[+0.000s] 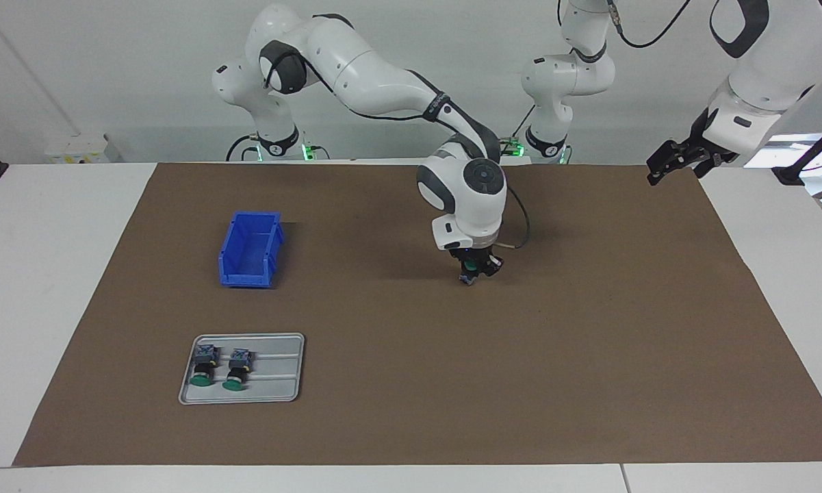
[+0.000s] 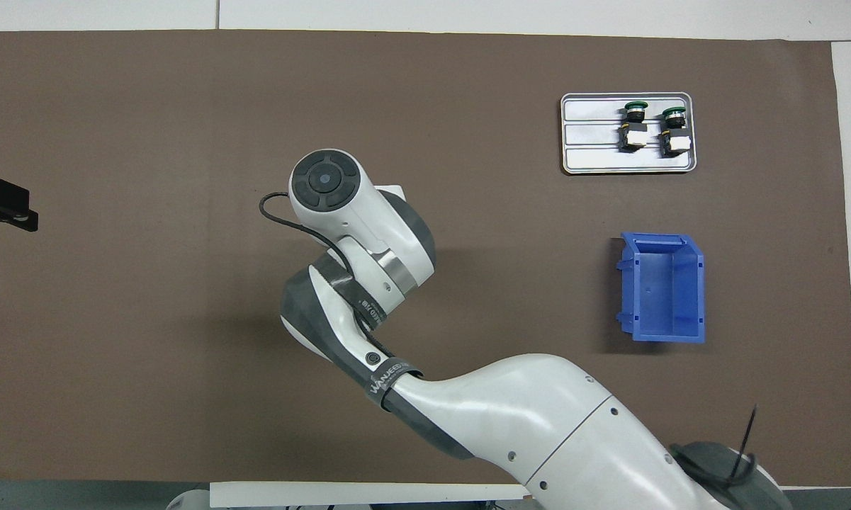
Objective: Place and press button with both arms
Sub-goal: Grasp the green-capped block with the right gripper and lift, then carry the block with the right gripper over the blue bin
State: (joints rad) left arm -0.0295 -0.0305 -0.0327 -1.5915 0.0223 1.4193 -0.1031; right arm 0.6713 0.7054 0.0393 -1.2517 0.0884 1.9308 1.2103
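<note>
Facing view: right arm (image 1: 356, 75) reaches to the table's (image 1: 588, 356) middle, its tool (image 1: 477, 270) closed on a button (image 1: 474, 268) just above the mat. Left tool (image 1: 677, 161) waits open, raised over the middle of the left-arm end.

I see everything under bright, even light from above. My right arm (image 1: 383, 82) throws a soft, blurred shadow onto the brown mat (image 1: 588, 356), and the blue bin (image 1: 250, 250) casts a small one beside it. The metal tray (image 1: 274, 383) shows a mild sheen without harsh glare. Both views are sharp.
</note>
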